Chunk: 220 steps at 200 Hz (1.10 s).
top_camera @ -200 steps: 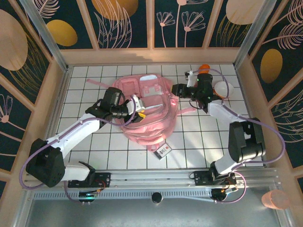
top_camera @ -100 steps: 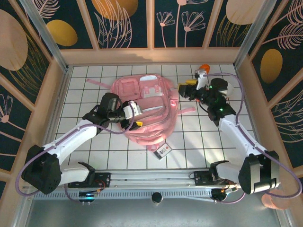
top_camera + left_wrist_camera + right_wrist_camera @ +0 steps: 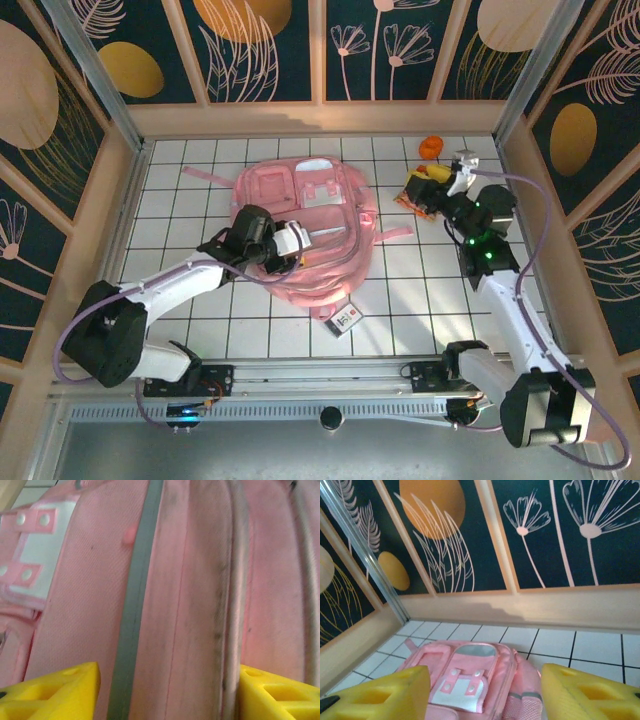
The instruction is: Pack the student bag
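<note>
**A:** so where's the student bag (image 3: pixel 325 265) sitting relative to the arms rn?

**B:** flat in the middle of the table (image 3: pixel 430 290), long axis running away from the bases, top end far. Left gripper (image 3: pixel 290 250) is right over its left side, jaws apart, with just pink fabric and a grey strip (image 3: pixel 132 605) between them. Right gripper (image 3: pixel 420 190) is up high, well clear of the bag's right edge — also spread, nothing in it. Left's nearer, so I'd guess it goes first.
</note>
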Each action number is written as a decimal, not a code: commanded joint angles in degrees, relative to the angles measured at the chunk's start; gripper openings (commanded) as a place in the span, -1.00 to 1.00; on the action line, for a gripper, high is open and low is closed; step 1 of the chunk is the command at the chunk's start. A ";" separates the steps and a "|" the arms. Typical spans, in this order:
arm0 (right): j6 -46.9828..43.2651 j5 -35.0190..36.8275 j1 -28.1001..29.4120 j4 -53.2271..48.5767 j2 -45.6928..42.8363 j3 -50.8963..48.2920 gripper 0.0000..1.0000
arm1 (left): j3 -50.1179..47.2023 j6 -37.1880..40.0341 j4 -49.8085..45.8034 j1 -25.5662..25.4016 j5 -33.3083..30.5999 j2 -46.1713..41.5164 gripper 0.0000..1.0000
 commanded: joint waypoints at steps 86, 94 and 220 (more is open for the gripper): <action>-0.38 -9.85 -0.43 -0.08 5.14 1.07 0.61 | 1.51 5.08 -5.27 8.68 13.39 -7.22 0.51; -0.61 -10.22 -0.43 1.38 5.29 0.59 0.61 | 2.55 4.22 -4.97 8.45 16.23 -6.51 0.51; -13.45 -18.99 -0.06 5.25 10.06 -1.03 0.65 | 6.33 8.85 -1.26 3.55 10.72 7.22 -0.35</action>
